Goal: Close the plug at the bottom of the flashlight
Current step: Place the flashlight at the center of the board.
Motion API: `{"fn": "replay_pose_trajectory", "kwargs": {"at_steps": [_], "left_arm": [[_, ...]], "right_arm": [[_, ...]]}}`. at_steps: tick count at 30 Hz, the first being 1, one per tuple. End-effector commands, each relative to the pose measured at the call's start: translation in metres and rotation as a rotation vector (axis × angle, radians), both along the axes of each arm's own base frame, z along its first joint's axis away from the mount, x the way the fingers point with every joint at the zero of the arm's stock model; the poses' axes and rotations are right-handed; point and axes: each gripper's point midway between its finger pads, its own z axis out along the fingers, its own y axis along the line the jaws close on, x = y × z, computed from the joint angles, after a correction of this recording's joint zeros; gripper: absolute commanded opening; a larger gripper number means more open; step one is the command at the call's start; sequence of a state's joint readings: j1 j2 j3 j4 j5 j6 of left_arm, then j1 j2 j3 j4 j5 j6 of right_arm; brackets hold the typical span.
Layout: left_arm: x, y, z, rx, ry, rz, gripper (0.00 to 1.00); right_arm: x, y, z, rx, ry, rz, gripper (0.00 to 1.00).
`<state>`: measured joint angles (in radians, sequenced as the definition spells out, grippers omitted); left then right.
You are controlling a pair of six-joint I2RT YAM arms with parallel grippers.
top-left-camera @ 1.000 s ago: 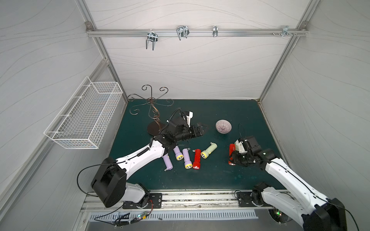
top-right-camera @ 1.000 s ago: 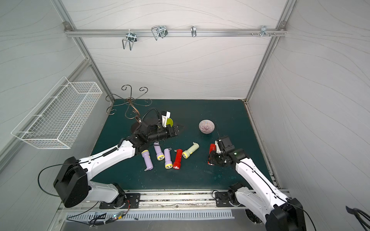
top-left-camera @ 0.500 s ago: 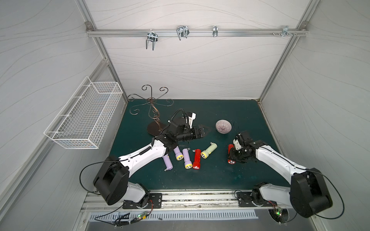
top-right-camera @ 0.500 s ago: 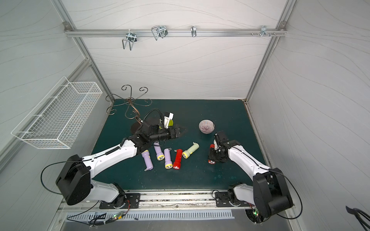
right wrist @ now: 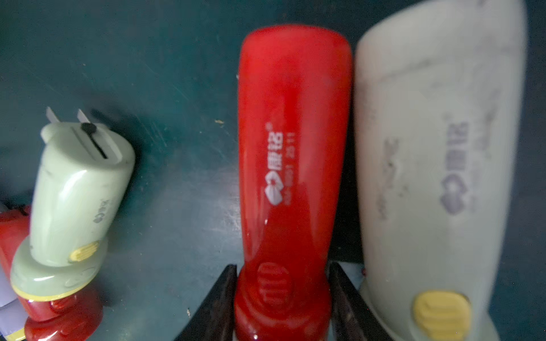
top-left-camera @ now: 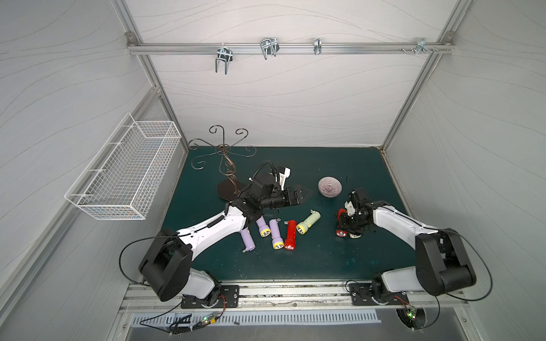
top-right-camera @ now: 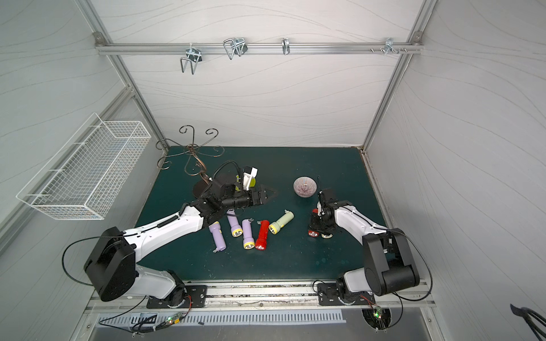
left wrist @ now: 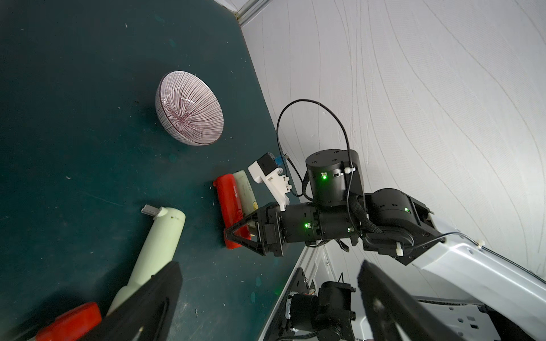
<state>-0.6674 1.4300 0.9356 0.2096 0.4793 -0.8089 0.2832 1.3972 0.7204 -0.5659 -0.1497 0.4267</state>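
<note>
Basket (top-left-camera: 124,174): it hung on the left wall, well apart from the work, and had no part in this step.
Stand (top-left-camera: 226,156): it stood at the back left of the worktop (top-left-camera: 369,165), behind the left arm.
Left pincer (top-left-camera: 301,195): the jaws were wide and held nothing. It hung above the worktop behind the row, and I judge that it waited there, free to press a plug or steady a body.
Row (top-left-camera: 276,233): five torches lay side by side in the middle. Several showed a plug standing out of the tail, so they were not yet closed.
Green torch (top-left-camera: 308,221): it lay tilted at the right end of the row, and its plug (right wrist: 68,116) stuck out with both prongs visible.
Bowl (top-left-camera: 330,186): it sat behind, between the two pincers, touching nothing.
Right pincer (right wrist: 280,274): it was clamped on the red torch at the neck, just behind the head. This grip left the tail free.
Red torch (right wrist: 292,177): it lay on the right part of the worktop, near the bowl. Its tail looked round and smooth, so the plug was probably folded in. The hidden side I cannot tell.
White torch (right wrist: 437,162): it lay just beside the red torch, with one jaw in the gap between them, so a turn could push it.
</note>
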Motion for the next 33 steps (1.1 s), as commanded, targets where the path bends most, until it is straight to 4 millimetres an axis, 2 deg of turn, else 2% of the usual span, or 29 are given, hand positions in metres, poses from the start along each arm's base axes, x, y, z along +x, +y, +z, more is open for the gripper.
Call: {"fn": "replay_pose_trajectory", "kwargs": {"at_steps": [1,2,6,10,16,20,23,26,33], "left_arm": [[0.004,-0.007,0.014,-0.037,-0.053,-0.025,0.97],[0.004,-0.008,0.012,-0.035,-0.049,-0.028,0.97],[0.002,-0.009,0.007,-0.03,-0.038,-0.039,0.98],[0.0,-0.007,-0.002,-0.003,-0.036,-0.046,0.97],[-0.005,-0.002,-0.023,0.11,-0.038,-0.076,0.92],[-0.014,0.003,-0.05,0.286,-0.048,-0.111,0.92],[-0.024,-0.002,-0.068,0.433,-0.078,-0.152,0.93],[-0.026,-0.01,-0.08,0.516,-0.091,-0.175,0.93],[-0.025,-0.032,-0.105,0.679,-0.096,-0.262,0.91]], "right_arm": [[-0.001,0.002,-0.003,0.018,0.007,-0.002,0.49],[-0.002,0.001,-0.003,0.019,0.009,-0.006,0.56],[-0.005,0.002,0.004,0.035,-0.007,-0.017,0.67],[-0.008,0.003,0.02,0.062,-0.045,-0.031,0.72],[-0.017,0.013,0.059,0.165,-0.125,-0.033,0.73],[-0.024,0.015,0.096,0.213,-0.22,-0.028,0.72],[-0.027,0.009,0.118,0.208,-0.295,-0.033,0.72],[-0.031,0.005,0.129,0.207,-0.339,-0.033,0.72],[-0.037,0.002,0.136,0.212,-0.381,-0.032,0.73]]}}
